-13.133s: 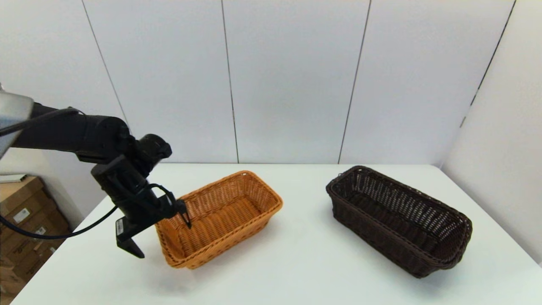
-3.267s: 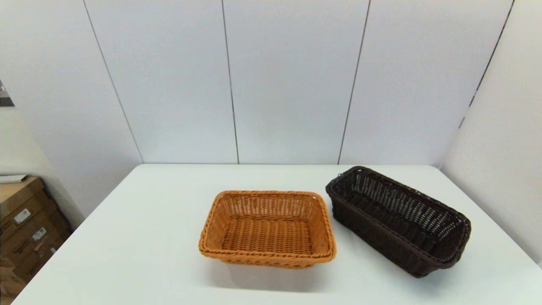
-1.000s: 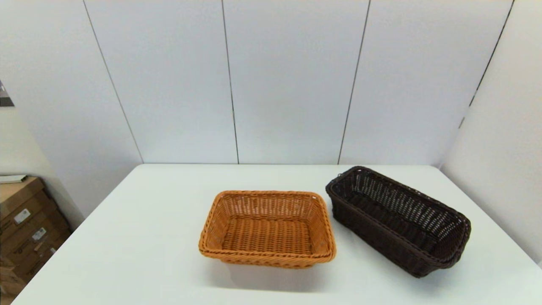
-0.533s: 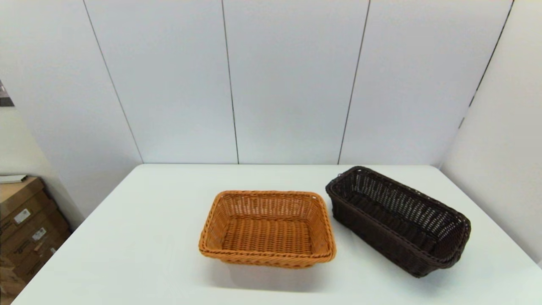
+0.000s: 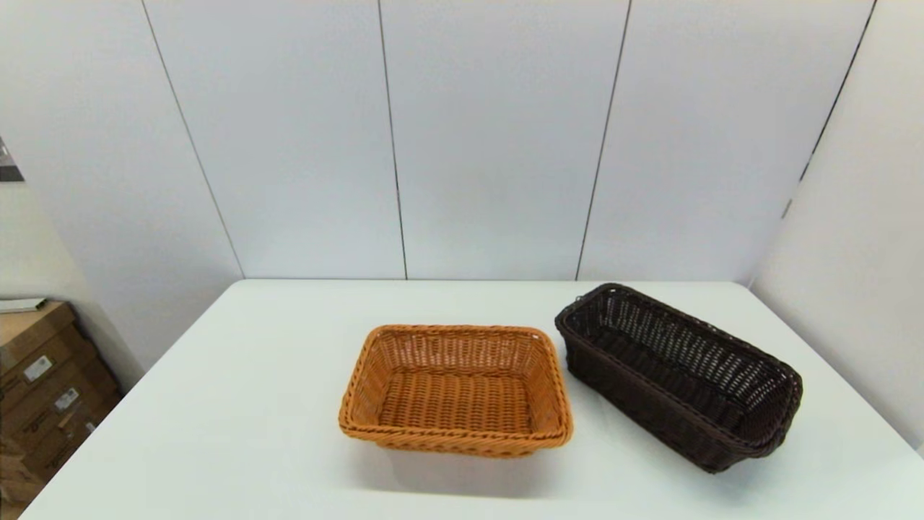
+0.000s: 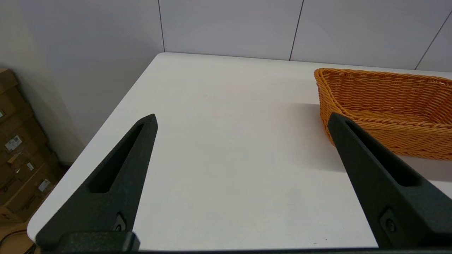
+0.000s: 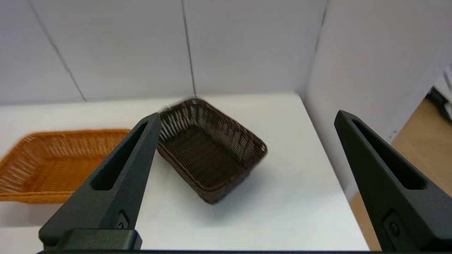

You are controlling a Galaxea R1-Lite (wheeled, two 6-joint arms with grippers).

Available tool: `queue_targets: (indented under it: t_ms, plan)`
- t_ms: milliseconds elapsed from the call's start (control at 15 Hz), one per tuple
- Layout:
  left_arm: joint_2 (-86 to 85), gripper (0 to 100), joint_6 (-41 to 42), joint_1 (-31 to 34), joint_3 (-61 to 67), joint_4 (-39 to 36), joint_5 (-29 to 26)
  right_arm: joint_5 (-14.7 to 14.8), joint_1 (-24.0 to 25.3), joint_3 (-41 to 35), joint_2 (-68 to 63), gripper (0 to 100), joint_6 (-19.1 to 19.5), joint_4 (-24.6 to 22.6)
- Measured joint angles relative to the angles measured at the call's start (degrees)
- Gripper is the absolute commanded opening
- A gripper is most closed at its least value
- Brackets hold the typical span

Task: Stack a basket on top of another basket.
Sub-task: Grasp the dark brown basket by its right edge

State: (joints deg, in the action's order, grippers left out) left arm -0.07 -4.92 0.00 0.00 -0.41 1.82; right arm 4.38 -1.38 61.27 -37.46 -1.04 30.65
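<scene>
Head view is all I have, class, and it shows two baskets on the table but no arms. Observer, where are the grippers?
Observer: The left gripper hangs open over bare table, beside the orange-tan basket.
Operator: And the right one?
Observer: The right gripper is open too, held back from the dark brown basket, with nothing between its fingers.
Operator: Is either one touching a basket?
Observer: No. In both wrist views the fingers are apart from the wicker, and the two baskets sit side by side, unstacked.
</scene>
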Motion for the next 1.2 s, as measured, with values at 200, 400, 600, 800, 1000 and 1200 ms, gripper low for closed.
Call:
queue_targets:
  t_ms: [200, 400, 600, 800, 1000, 1200]
  plan:
    - [0.0, 100, -0.02, 0.0, 0.0, 0.0, 0.0, 4.83, -0.49, 6.07, -11.19, 100, 0.49, 2.97]
    - [0.0, 100, -0.02, -0.02, 0.0, 0.0, 0.0, 8.18, -0.4, 8.39, -20.27, 100, 0.51, 3.33]
    - [0.0, 100, -0.02, 0.0, 0.0, 0.0, 0.0, 9.4, 0.61, 9.35, -29.32, 100, -2.49, 3.06]
    - [0.0, 100, -0.04, -0.02, 0.0, 0.0, -0.02, 9.9, 1.93, 11.76, -38.91, 100, -10.51, 3.36]
    - [0.0, 100, -0.02, -0.02, 0.0, 0.0, -0.02, 10.03, 2.5, 14.91, -48.15, 100, -22.47, 7.17]
    - [0.0, 100, -0.02, -0.02, 0.0, 0.0, 0.0, 10.34, 2.47, 15.99, -54.93, 100, -34.44, 12.52]
